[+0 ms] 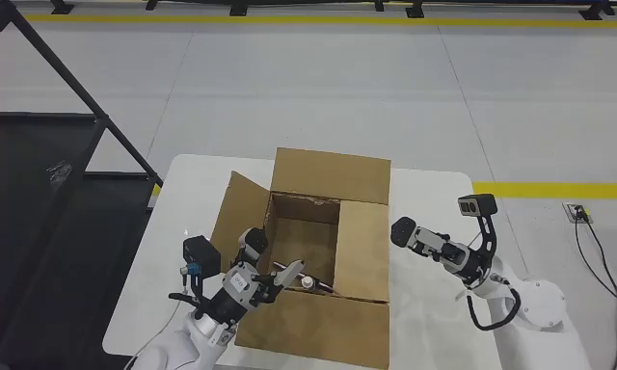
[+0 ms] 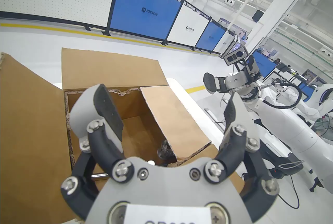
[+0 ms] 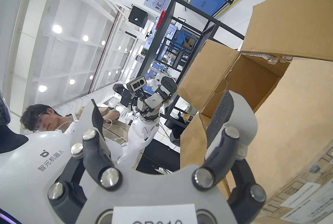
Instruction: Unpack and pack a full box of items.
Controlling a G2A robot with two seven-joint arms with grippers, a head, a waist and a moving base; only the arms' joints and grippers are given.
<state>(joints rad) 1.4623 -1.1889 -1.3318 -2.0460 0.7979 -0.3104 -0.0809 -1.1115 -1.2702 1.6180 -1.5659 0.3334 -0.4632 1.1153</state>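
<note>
Box flap (image 1: 363, 250) btwn right end effector (image 1: 400, 231) & interior; black rack (image 1: 48, 206) nearby.

Open box (image 1: 364, 237) on table (image 1: 434, 192), left pincer (image 1: 273, 261) at its rim, right pincer (image 1: 405, 232) alongside

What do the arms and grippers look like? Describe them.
The left arm and right arm: white shells, black cables. The left gripper and right gripper: grey screwed plate, black links, pale fingers, black ribbed pads, white label.
</note>
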